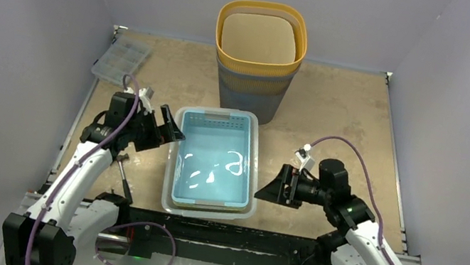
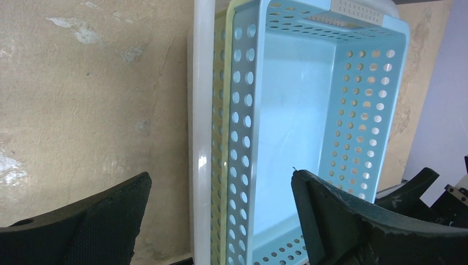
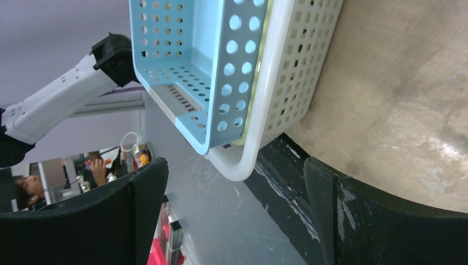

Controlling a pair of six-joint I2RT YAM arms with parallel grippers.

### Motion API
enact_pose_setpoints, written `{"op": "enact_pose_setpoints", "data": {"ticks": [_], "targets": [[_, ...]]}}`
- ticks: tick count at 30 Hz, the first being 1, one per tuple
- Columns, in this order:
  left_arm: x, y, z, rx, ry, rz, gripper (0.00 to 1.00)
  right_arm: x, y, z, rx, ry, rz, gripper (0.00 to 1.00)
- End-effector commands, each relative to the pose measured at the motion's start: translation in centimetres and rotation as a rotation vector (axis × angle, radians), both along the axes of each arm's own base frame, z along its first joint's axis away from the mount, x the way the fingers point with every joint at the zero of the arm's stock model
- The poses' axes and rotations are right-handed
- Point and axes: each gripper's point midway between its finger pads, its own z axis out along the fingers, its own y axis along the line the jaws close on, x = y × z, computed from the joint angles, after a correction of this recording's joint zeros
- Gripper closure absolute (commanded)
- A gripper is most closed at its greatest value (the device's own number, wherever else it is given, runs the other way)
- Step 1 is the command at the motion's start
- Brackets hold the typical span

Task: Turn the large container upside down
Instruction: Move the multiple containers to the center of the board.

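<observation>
Left arm, lower left of frame: white link shells, black joint housings, black base block. Right arm, lower right: same finish. A purple cable runs along each arm. Small white connector at each wrist. Fingers matte black, finely textured.

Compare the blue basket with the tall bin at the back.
The blue basket is low and rectangular; the bin is tall with a rounded mouth. The basket's walls are punched with holes; the bin's are a fine open mesh. The basket sits nested in a white basket up front; the bin stands at the back. Both are upright, mouths up.
</observation>
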Motion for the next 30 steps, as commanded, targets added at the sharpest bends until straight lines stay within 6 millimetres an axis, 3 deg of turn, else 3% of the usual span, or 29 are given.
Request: {"op": "enact_pose_setpoints", "data": {"ticks": [1,6,8,11,15,20,22,23,26,28,30], "targets": [[0.4,0.1,0.4,0.029,-0.017,-0.027,0.03,-1.2,0.7,0.2,0.071,0.048,0.054,0.06],[0.2,0.8,0.0,0.072,0.006,-0.022,0.05,-0.8,1.3,-0.4,0.094,0.058,0.065,0.1],[0.4,1.4,0.7,0.105,-0.006,-0.003,0.05,-0.6,1.8,-0.4,0.104,0.058,0.075,0.11],[1.2,2.5,3.1,0.155,-0.055,0.035,0.05,0.3,2.9,-0.2,0.124,0.039,0.084,0.13],[2.0,3.7,6.9,0.199,-0.144,0.096,0.04,1.5,5.9,0.4,0.135,0.01,0.117,0.15],[2.2,3.6,10.5,0.176,-0.213,0.111,0.05,4.1,11.7,-0.3,0.076,-0.012,0.158,0.16],[2.2,3.4,11.6,0.164,-0.236,0.114,0.05,5.0,14.8,0.4,0.093,-0.043,0.212,0.16],[2.2,3.5,12.0,0.16,-0.242,0.119,0.05,5.3,17.2,1.8,0.114,-0.084,0.263,0.16],[1.9,3.5,12.8,0.153,-0.258,0.129,0.05,5.3,22.4,1.5,0.06,-0.135,0.396,0.16],[1.6,3.5,13.0,0.147,-0.261,0.133,0.04,5.1,24.4,0.7,0.0,-0.155,0.429,0.16],[1.2,3.5,12.9,0.142,-0.254,0.137,0.04,5.3,24.8,0.5,-0.029,-0.172,0.407,0.14]]}}
